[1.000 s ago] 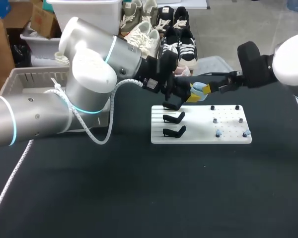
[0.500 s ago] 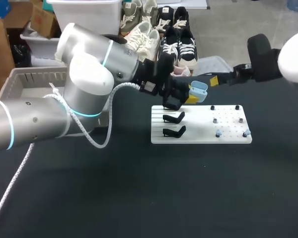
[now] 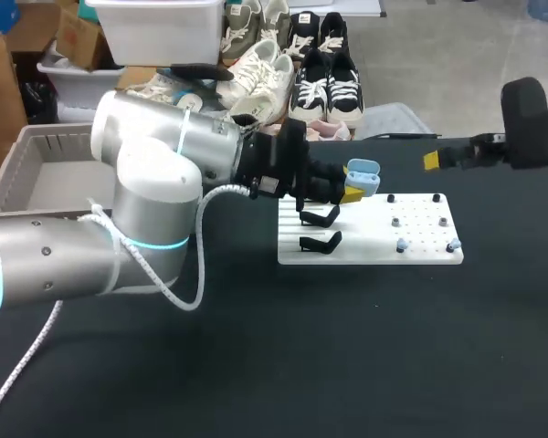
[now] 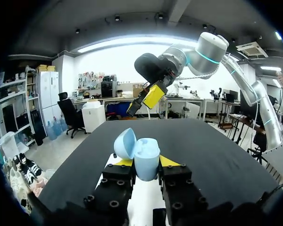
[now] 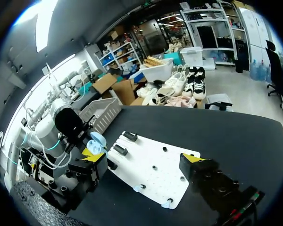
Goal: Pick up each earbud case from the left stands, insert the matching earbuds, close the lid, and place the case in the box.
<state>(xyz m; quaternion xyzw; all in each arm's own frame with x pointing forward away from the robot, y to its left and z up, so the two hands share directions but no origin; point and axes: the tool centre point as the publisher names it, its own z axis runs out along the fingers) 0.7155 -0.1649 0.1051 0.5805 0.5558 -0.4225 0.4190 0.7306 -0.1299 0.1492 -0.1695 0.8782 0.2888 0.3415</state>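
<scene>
Above the board (image 3: 370,248), the left gripper (image 4: 142,162) pinches the open case (image 4: 146,157); the right gripper (image 5: 142,156), spread and empty, should take the 2 blue earbuds (image 3: 402,245) gently, 1 at a time.

Your two arms: silver and white shells, black wrists.
Your left arm (image 3: 155,182) has rounded silver joints with thin cyan light rings and a white spiral-wrapped cable (image 3: 200,255) along it. Your right arm (image 3: 528,119) shows a black wrist. The left gripper (image 4: 146,162) has black finger blocks with round screws and yellow tips.
</scene>
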